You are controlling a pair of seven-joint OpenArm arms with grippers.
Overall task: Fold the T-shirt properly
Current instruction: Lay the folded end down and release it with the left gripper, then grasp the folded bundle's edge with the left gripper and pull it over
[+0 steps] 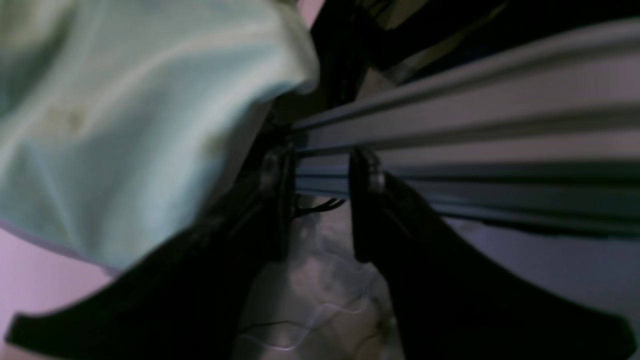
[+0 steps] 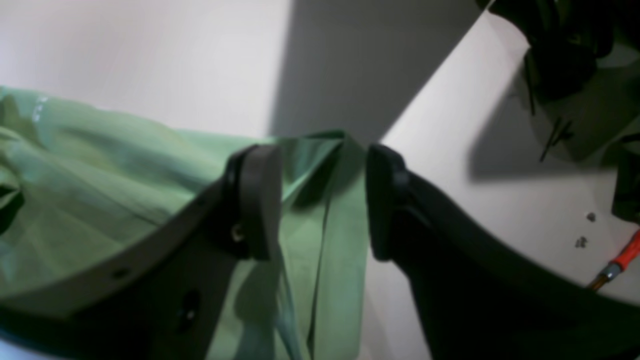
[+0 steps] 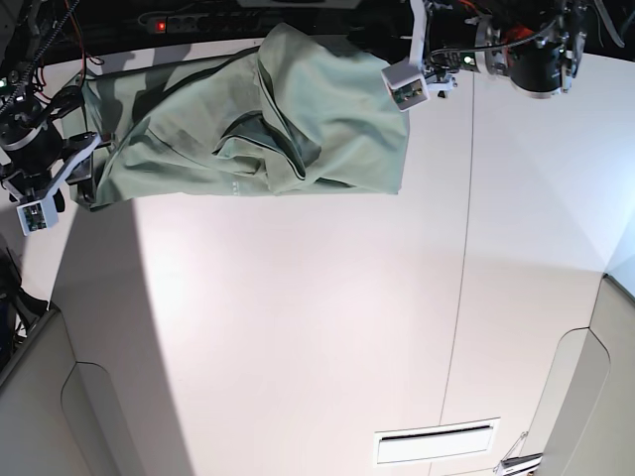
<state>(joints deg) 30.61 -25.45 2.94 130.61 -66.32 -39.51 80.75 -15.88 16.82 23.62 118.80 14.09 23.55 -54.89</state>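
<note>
The pale green T-shirt lies rumpled and partly folded over itself along the far edge of the white table. In the right wrist view my right gripper is open, and a hemmed edge of the T-shirt runs through the gap between its fingers without being pinched. In the left wrist view my left gripper stands open with nothing between its jaws, and the T-shirt hangs just to its left. In the base view the right arm is at the shirt's left end and the left arm at its right end.
An aluminium frame rail runs close behind the left gripper, with crumpled white material below it. An orange-handled tool lies at the right of the right wrist view. A power strip sits behind the table and a slot lies near its front edge.
</note>
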